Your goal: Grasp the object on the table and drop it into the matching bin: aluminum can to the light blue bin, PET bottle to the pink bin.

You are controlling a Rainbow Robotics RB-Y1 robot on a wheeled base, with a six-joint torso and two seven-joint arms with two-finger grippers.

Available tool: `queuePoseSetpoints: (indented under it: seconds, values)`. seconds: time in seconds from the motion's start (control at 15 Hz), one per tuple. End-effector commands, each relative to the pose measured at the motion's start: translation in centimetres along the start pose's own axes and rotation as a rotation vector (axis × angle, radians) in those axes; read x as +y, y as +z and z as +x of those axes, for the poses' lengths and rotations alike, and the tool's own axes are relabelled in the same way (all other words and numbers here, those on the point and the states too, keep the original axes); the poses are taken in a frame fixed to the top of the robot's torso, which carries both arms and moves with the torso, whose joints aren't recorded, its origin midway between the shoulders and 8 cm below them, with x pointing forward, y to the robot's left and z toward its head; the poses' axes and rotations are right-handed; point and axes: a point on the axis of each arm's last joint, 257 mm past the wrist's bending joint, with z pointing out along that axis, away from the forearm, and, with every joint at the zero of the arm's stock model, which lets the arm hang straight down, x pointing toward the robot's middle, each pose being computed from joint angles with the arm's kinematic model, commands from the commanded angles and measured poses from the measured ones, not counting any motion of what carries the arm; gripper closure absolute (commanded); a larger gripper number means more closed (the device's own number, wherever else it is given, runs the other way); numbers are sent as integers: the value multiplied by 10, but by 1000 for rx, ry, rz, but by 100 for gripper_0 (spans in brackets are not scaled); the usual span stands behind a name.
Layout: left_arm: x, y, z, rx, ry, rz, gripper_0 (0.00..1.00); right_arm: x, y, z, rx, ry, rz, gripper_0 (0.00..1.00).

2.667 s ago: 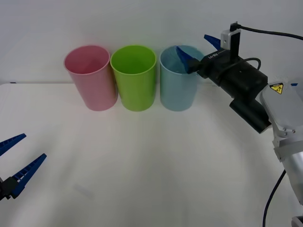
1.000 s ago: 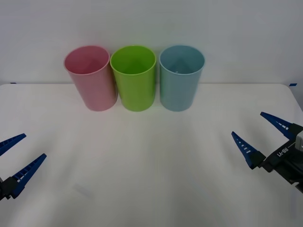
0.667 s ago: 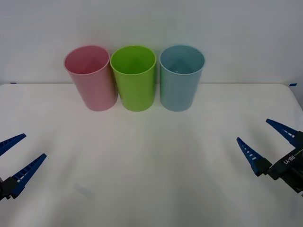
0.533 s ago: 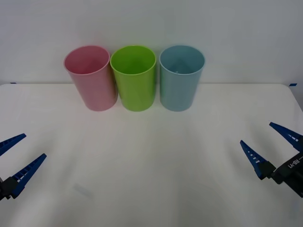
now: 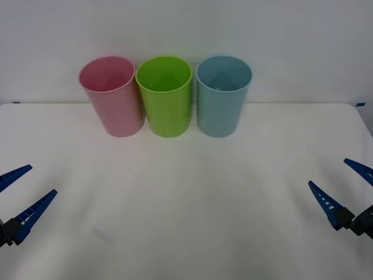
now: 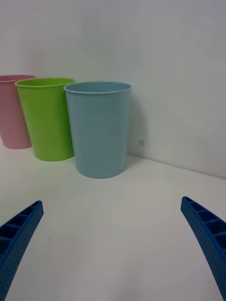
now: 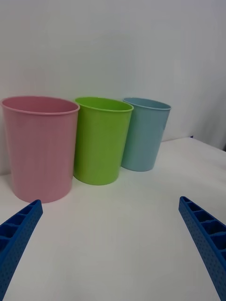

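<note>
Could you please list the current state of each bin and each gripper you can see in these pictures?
Tall pink plastic bin: upright on the white table, open-topped.
Lime green plastic bin: upright, middle of the row.
Light blue plastic bin: upright, contents not discernible.
Left gripper: open, empty, raised at the table's left edge.
Right gripper: open, empty, raised at the right edge.

light blue bin [image 5: 224, 96]: tall tapered plastic cup, upright, open, rightmost of the far row, touching or just beside the green one
pink bin [image 5: 112, 96]: same shape and size, upright, open, leftmost of the far row
table [image 5: 186, 210]: wide white flat top bearing all three bins at its far edge
</note>
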Motion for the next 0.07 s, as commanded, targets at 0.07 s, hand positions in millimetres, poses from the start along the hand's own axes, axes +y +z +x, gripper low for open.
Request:
queuePoseSetpoints:
  seconds: [0.07]
  values:
    - [0, 0, 0, 0, 0, 0, 0, -2, 0, 0, 2, -1, 6, 0]
